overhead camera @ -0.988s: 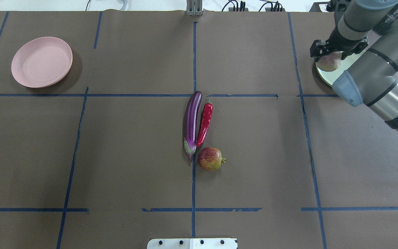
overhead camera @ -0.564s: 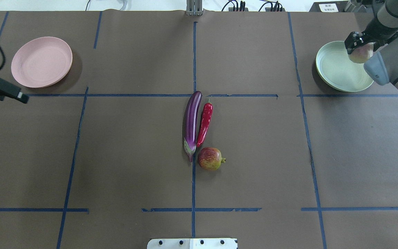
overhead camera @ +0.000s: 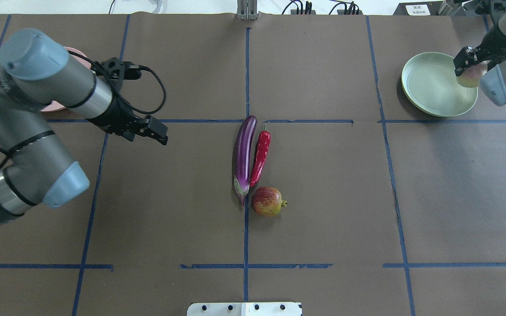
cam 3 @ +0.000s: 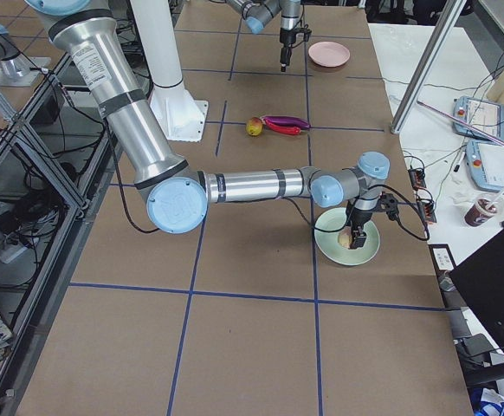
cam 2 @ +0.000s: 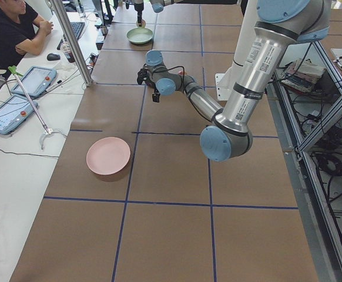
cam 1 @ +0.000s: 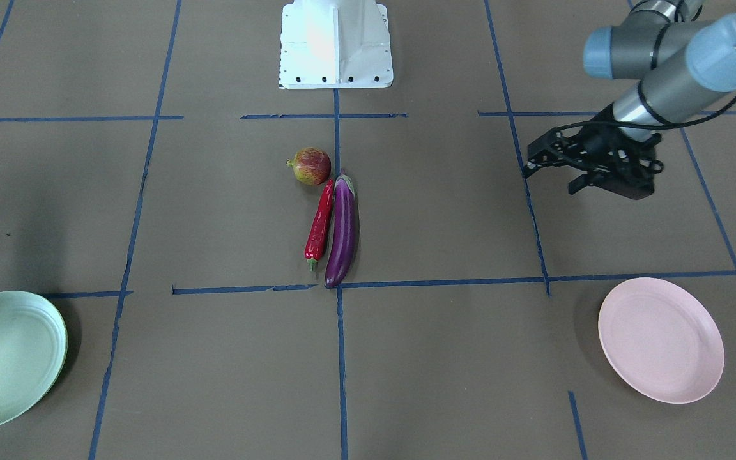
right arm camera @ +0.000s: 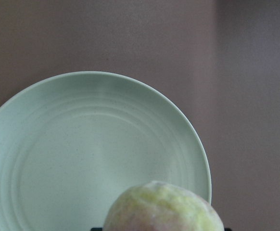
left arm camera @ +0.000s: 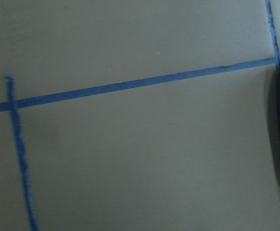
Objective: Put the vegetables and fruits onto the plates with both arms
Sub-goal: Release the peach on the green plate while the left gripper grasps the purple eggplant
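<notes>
Closest to the robot, the red-yellow fruit [overhead camera: 268, 201] is sitting on the bench [overhead camera: 345, 197] near its middle, just beside the capped end of the eggplant [overhead camera: 244, 153]. The eggplant is lying lengthwise away from the robot, and the red chili [overhead camera: 260, 156] is lying alongside it on the robot's right, close enough that the two look to be touching. None of the three is being handled.

Further out on the left side, the left gripper [overhead camera: 147, 134] is hovering over bare bench, well apart from the eggplant. Its fingers are standing apart and gripping nothing. Its wrist camera is catching only the eggplant's edge.

At the far left, the pink plate [cam 1: 660, 340] is lying empty. At the far right, the green plate [overhead camera: 433, 85] is also carrying nothing on its surface. The right gripper [overhead camera: 469, 69] is hanging over that plate's rim on the robot's right side, its fingers closed around the pale yellow-green fruit [right arm camera: 164, 207]. The fruit is not touching the plate.

By my reading, the task is only beginning: one fruit is being delivered but not yet released, and three items are waiting on the bench.
</notes>
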Motion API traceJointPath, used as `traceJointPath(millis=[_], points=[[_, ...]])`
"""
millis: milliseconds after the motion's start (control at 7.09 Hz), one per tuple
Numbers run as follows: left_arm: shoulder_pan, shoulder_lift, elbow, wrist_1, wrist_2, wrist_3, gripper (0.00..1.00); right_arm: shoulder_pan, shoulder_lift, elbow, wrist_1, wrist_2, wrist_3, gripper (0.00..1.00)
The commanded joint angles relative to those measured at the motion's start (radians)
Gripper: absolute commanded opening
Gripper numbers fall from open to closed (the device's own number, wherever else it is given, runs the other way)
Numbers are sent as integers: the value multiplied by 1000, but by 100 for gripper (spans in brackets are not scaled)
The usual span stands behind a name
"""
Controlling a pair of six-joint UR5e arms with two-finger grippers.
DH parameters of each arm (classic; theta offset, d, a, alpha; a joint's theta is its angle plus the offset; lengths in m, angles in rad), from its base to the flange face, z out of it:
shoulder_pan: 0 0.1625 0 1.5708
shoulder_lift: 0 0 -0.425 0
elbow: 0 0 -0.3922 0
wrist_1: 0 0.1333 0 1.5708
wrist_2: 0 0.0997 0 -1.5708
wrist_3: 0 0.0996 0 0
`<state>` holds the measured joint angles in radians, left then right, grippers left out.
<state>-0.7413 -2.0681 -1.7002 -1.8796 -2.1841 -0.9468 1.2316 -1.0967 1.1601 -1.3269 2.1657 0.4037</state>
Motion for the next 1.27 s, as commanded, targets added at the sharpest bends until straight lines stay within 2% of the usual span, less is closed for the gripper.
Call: traceJointPath(millis=[0, 282, 423, 564, 706, 847, 1129], points=[[94, -174, 146, -9, 104, -67, 100, -17, 0, -4, 11, 13, 0, 99], [120, -283, 252, -10, 112, -84, 100, -15, -12, 4, 87, 16, 4, 100], [144, -317, 295, -13, 144, -95, 97, -14, -12, 28, 90, 25, 4, 100], [176, -343, 325, -15, 209, -96, 91, -12, -14, 65, 91, 60, 6, 100], [186, -346, 355, -53, 233, -96, 86, -12, -31, 85, 91, 78, 6, 100], [188, -359, 410, -100, 234, -104, 82, -11, -48, 123, 89, 86, 6, 100], [188, -368, 435, -115, 234, -104, 67, -12, -104, 255, 81, 149, 117, 100]])
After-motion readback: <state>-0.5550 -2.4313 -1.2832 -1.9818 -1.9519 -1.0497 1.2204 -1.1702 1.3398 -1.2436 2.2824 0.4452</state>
